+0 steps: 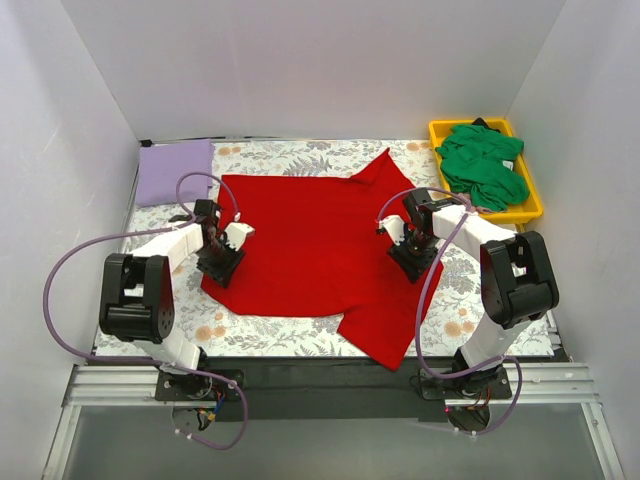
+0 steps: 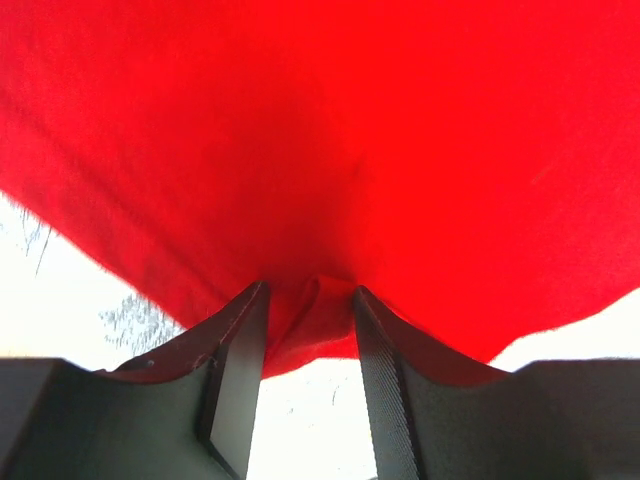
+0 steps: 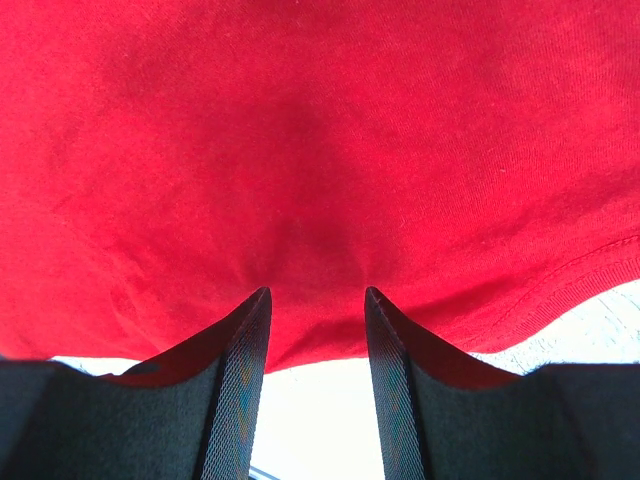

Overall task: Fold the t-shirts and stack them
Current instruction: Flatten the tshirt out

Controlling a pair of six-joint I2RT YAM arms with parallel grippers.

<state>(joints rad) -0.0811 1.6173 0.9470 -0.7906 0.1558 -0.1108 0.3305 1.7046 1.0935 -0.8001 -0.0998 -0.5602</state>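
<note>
The bright red t-shirt [image 1: 320,245] lies spread flat on the floral table cloth [image 1: 250,330], with one sleeve pointing to the far edge and one to the near edge. My left gripper [image 1: 224,266] is down on its left edge. In the left wrist view its jaws stand partly apart [image 2: 310,288], with a small raised fold of the red shirt [image 2: 320,150] between the tips. My right gripper [image 1: 412,262] is down on the shirt's right edge. Its jaws stand partly apart [image 3: 317,292] over the flat red cloth [image 3: 320,150]. The lavender t-shirt [image 1: 175,172] lies folded at far left.
The green t-shirt [image 1: 487,165] lies crumpled in a yellow tray [image 1: 532,208] at far right. White walls close in the table on the left, back and right. The near table edge runs under the tip of the shirt's near sleeve.
</note>
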